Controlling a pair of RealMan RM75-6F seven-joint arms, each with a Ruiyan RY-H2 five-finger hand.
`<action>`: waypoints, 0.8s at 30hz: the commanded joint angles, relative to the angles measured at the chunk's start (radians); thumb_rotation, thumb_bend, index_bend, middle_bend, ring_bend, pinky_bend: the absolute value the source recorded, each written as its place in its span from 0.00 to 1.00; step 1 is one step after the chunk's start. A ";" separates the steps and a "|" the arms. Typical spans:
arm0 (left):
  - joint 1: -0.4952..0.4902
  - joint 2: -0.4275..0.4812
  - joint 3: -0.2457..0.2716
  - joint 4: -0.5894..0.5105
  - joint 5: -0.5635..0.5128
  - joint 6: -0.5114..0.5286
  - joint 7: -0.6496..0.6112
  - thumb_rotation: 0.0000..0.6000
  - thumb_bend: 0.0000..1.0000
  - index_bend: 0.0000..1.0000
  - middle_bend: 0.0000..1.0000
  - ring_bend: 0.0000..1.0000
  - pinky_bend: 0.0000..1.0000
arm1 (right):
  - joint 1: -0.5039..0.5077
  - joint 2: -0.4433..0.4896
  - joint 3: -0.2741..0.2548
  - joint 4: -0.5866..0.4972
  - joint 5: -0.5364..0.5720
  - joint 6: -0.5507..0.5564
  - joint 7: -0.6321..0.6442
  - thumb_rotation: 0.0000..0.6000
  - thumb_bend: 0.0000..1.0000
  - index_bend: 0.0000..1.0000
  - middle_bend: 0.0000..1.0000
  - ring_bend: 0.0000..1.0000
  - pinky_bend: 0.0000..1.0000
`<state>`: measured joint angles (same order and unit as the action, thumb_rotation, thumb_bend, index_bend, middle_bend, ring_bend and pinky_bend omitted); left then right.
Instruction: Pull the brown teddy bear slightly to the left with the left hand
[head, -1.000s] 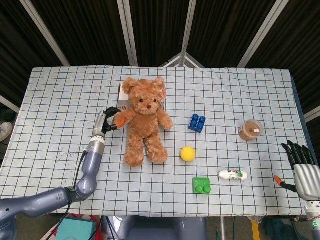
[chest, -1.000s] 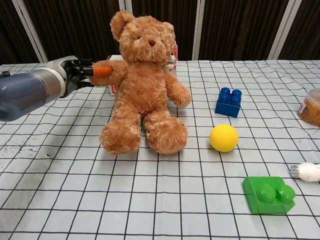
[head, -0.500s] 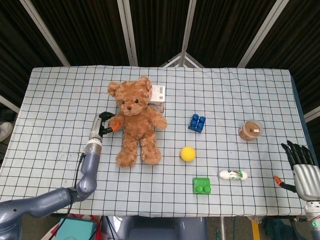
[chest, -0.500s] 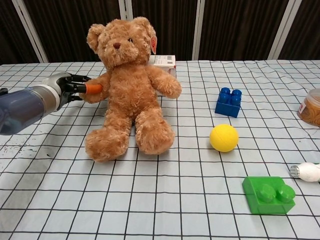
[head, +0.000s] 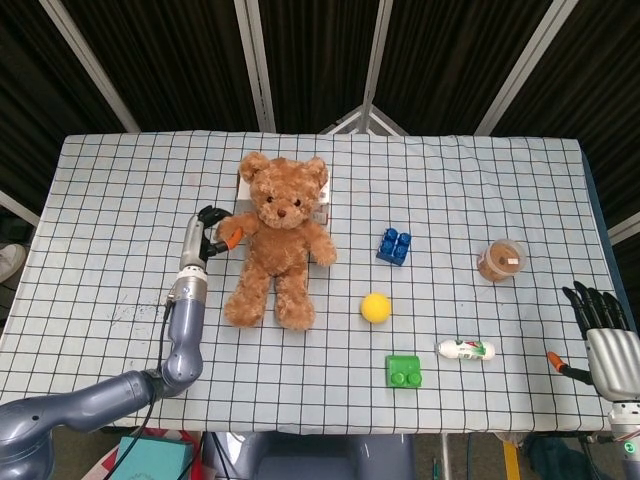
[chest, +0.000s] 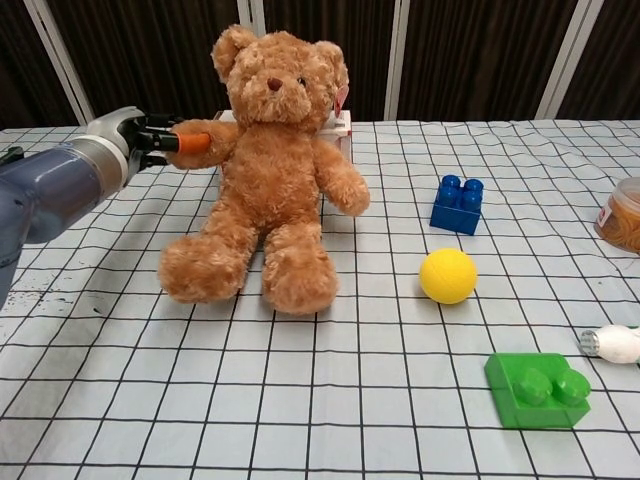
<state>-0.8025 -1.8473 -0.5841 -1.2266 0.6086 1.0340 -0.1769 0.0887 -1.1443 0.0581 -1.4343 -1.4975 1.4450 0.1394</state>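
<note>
The brown teddy bear (head: 275, 235) (chest: 265, 170) sits upright on the checked tablecloth, left of centre, legs toward the front edge. My left hand (head: 210, 232) (chest: 150, 141) pinches the bear's outstretched arm with its orange-tipped thumb and black fingers; that arm sticks out toward the hand. A small white box behind the bear is mostly hidden by its head. My right hand (head: 600, 325) hangs off the table's right front corner, fingers apart, holding nothing; the chest view does not show it.
Right of the bear lie a blue brick (head: 394, 246) (chest: 456, 204), a yellow ball (head: 375, 307) (chest: 448, 276), a green brick (head: 404, 371) (chest: 537, 390), a small white bottle (head: 466, 349) and a brown-filled cup (head: 501, 260).
The bear slid left and forward with my left hand, then swung back up and right; its feet now sit further left than a second ago. The right hand has not moved.
</note>
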 joint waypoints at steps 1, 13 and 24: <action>-0.009 -0.007 -0.010 0.015 -0.009 0.003 0.015 1.00 0.52 0.51 0.50 0.06 0.10 | 0.000 0.000 0.000 0.001 0.001 -0.002 0.002 1.00 0.21 0.00 0.02 0.03 0.00; -0.018 -0.015 -0.005 0.055 -0.045 -0.047 0.071 1.00 0.52 0.50 0.49 0.06 0.10 | 0.000 -0.001 0.000 0.004 0.004 -0.005 0.005 1.00 0.21 0.00 0.02 0.03 0.00; 0.026 0.018 0.006 0.023 0.014 -0.090 0.015 1.00 0.42 0.32 0.29 0.00 0.08 | 0.001 0.002 0.000 0.001 -0.001 -0.002 0.010 1.00 0.21 0.00 0.02 0.03 0.00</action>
<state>-0.7931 -1.8445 -0.5800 -1.1857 0.5965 0.9437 -0.1420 0.0894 -1.1423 0.0581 -1.4332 -1.4980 1.4432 0.1493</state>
